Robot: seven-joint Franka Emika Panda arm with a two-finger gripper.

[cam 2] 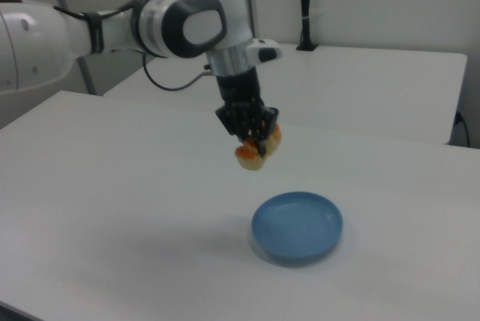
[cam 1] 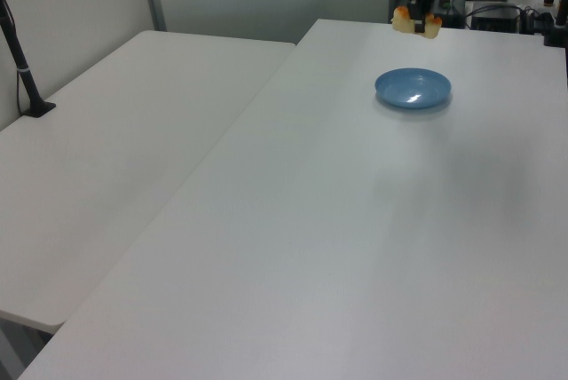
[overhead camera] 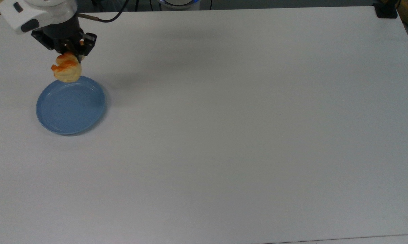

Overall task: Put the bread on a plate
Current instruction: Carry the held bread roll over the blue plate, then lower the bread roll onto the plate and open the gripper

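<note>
Pale-yellow bread point(overhead camera: 67, 70) with orange-brown glaze hangs in the air, pinched between the jaws point(overhead camera: 69, 54), which are closed on its upper part. In the top view the black gripper shows plainly below the white wrist housing, with only the fingertips partly hidden at the bread; the arm above the wrist is cut off by the top view's upper edge. In the left view the jaws point(cam 1: 419, 18) sit at the far end of the worktop point(cam 1: 355, 220), and the arm above them is cropped by the frame, with dark clutter behind making the fingers hard to pick out; the bread point(cam 1: 417, 22) shows as two small yellow ends either side of a dark finger.

The right view gives the clearest look: the arm point(cam 2: 187, 25) reaches down, the jaws point(cam 2: 255, 141) point at the worktop, and the bread point(cam 2: 257, 148) pokes out below and to both sides of them, tilted.

The blue plate point(overhead camera: 44, 117) lies flat on the worktop point(overhead camera: 241, 135), with nothing on it. In the top view the bread overlaps the plate's far rim. In the right view the bread hangs well clear above the worktop, up and to the right view's left of the plate point(cam 2: 330, 220), not touching it. In the left view the plate point(cam 1: 435, 94) lies nearer the camera than the bread.
</note>
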